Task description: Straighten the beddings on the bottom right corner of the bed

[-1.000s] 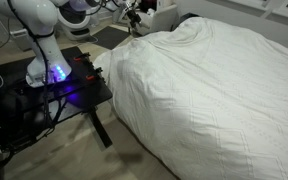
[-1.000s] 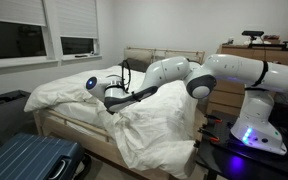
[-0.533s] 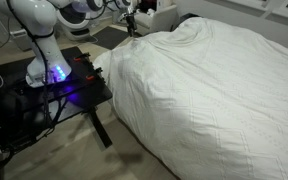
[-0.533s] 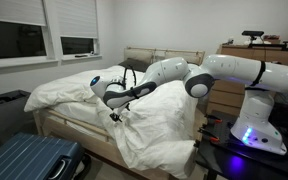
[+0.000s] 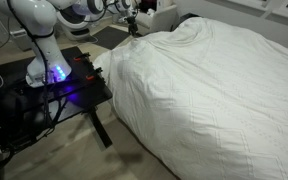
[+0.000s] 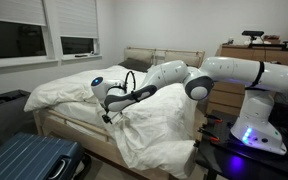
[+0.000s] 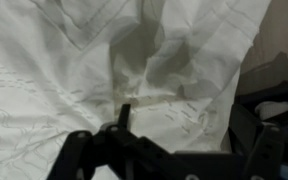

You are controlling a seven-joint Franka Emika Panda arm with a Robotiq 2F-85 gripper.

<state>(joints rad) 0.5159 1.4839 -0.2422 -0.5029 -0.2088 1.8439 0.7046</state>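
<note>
Jaws released over rumpled beddings (image 7: 94, 70).
Jaws spread wide, grasping nothing. In the wrist view the white beddings lie just beyond them, draped over the corner of the bed (image 6: 69, 128); contact cannot be confirmed.

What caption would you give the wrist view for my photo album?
Open claw poised over wrinkled white beddings with a faint quilted grid.

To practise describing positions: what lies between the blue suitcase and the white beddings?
The bed's wooden side rail, seen in an exterior view, runs between the suitcase and the beddings.
</note>
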